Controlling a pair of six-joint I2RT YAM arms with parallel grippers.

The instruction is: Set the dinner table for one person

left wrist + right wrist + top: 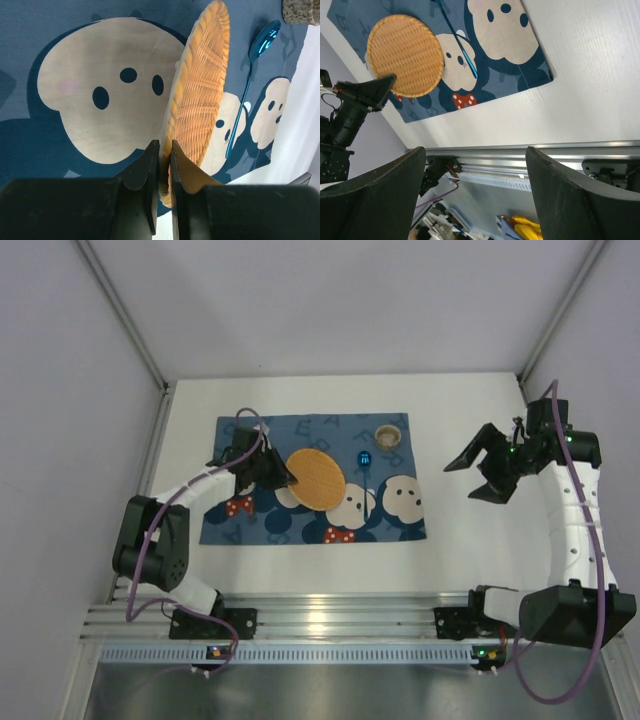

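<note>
A round woven wicker plate (316, 478) is held tilted above the blue cartoon-print placemat (250, 525) on the white dinner table (470, 550). My left gripper (285, 476) is shut on the plate's left rim; in the left wrist view the plate (200, 95) stands edge-on between my fingers (150, 165). A blue spoon (364, 462) lies right of the plate, also in the left wrist view (247, 90). A small speckled cup (387, 436) stands at the mat's far right. My right gripper (478, 476) is open and empty above bare table right of the mat.
The ribbed aluminium rail (340, 620) runs along the near edge with both arm bases. Grey walls close in the table on the left, back and right. The right wrist view shows the plate (405, 55), the mat (510, 75) and the rail (545, 150).
</note>
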